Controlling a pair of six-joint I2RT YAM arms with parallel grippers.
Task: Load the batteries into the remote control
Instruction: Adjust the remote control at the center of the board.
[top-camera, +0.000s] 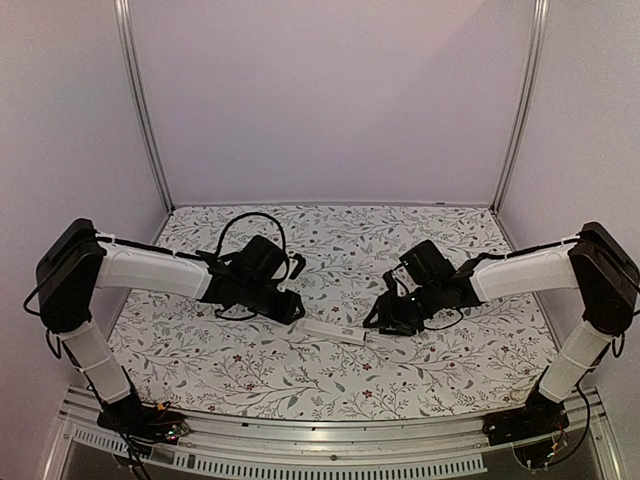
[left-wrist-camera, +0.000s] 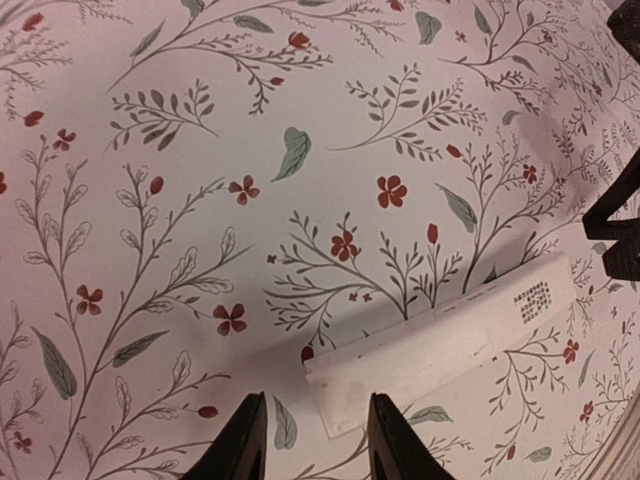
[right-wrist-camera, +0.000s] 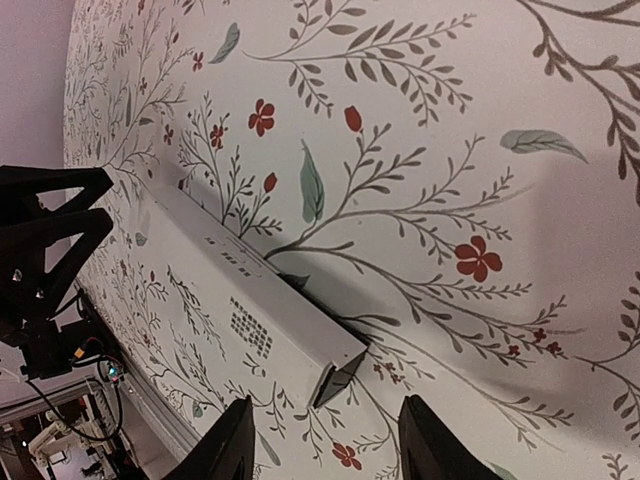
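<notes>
White remote control (top-camera: 335, 331) lies flat, its ends just before the left pincer (left-wrist-camera: 315, 405) and right pincer (right-wrist-camera: 328, 405), both released.

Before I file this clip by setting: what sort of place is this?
Probably a robot lab test booth, not a home: plain walls framed by metal posts, two robot arms bolted to a slotted rail, and a flowered cloth underneath.

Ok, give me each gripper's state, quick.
Left gripper: open, straddling one end of the remote control, not clamped.
Right gripper: open, at its other end, holding nothing.
</notes>
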